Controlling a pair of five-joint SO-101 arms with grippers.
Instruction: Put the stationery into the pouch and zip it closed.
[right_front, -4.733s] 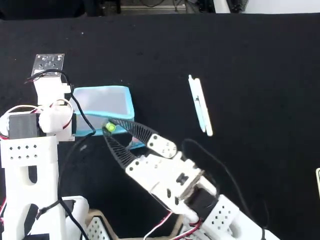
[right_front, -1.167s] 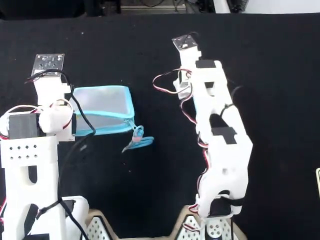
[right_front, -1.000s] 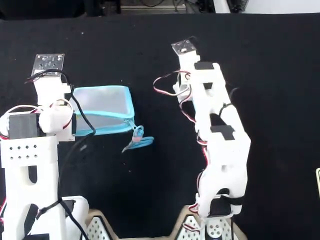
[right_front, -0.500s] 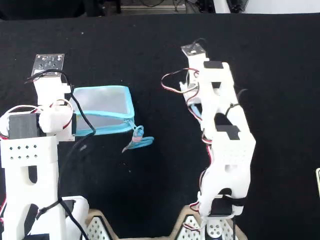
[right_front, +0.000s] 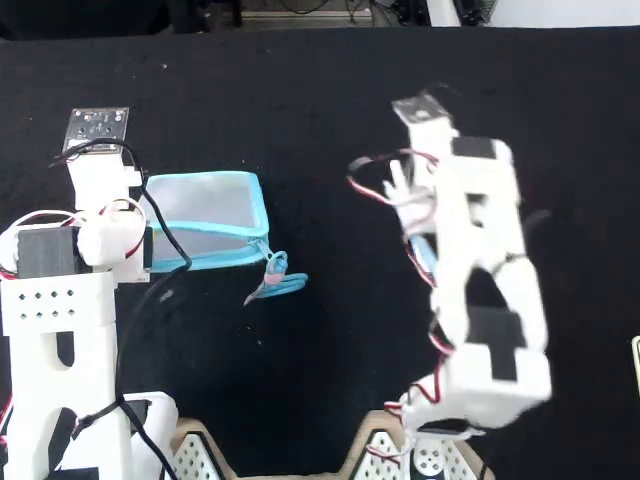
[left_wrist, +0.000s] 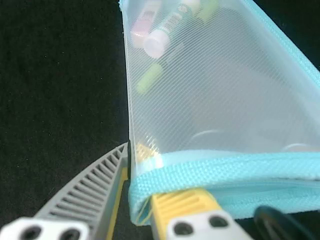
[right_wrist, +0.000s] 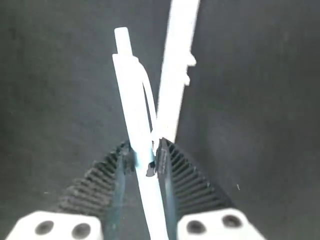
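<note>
My overhead camera is fixed above the arms' base side. It looks down over the black table (right_front: 330, 90) from a distance, taking in both arms. My left wrist camera peers along the grey and yellow left gripper (left_wrist: 136, 165), very close to the translucent ribbed pouch with light blue trim (left_wrist: 215, 100). That pouch (right_front: 205, 215) also shows small in the overhead view. My right wrist camera looks down the black ribbed right gripper (right_wrist: 144, 150) at a white plastic pen (right_wrist: 131, 95), near the same table (right_wrist: 60, 75).

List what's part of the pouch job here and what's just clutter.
Job:
pouch, corner in the left gripper
stationery inside it
pen in the right gripper
second pen beside it
blue zip-pull loop

Lying about:
pale object at the high view's right edge
</note>
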